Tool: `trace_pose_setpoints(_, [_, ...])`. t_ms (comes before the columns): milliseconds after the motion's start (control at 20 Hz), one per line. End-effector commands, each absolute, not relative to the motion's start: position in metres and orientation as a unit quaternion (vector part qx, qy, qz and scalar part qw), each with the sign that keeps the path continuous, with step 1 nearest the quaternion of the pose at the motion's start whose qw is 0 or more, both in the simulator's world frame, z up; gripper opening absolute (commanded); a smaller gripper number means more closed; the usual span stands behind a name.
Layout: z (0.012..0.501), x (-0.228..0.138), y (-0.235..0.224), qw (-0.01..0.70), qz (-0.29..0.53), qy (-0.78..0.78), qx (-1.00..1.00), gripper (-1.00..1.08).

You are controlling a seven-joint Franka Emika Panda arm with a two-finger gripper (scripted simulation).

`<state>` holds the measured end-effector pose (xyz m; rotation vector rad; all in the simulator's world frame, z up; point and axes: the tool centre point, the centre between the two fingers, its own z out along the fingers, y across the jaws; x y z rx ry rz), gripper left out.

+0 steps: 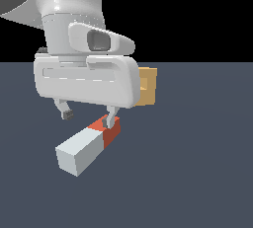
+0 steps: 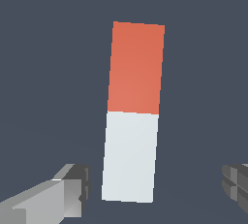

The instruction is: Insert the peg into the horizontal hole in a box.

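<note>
The peg [image 1: 89,144] lies flat on the dark floor, with its pale grey-white end toward the exterior camera and its orange-red end [image 1: 109,131] farther back. It also shows in the wrist view [image 2: 131,111]. My gripper [image 1: 89,117] is open and hangs just above the peg, empty. In the wrist view the gripper [image 2: 155,180] has one finger on each side of the peg's white half, and neither touches it. The tan box [image 1: 149,86] stands behind the gripper body and is partly hidden by it. I cannot make out its hole clearly.
The dark grey floor [image 1: 197,163] spreads in all directions around the peg and box. The large white hand body [image 1: 84,81] blocks most of the view of the box.
</note>
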<state>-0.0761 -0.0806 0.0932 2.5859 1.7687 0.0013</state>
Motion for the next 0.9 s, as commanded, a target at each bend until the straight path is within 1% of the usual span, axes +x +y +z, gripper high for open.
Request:
trace_pose_setpoints(0, [0.084,-0.086,-0.086,0.003,0.0,0.55,0.835,1.0])
trace_pose_setpoints(250, [0.074,-0.096,-0.09,0.001,-0.001,0.536,0.844,1.0])
trace_pose_setpoints(600, [0.071,-0.096,-0.09,0.0,-0.001,0.536,0.844,1.0])
trace_pose_setpoints(850, [0.055,-0.096,-0.09,0.0,-0.001,0.536,0.844,1.0])
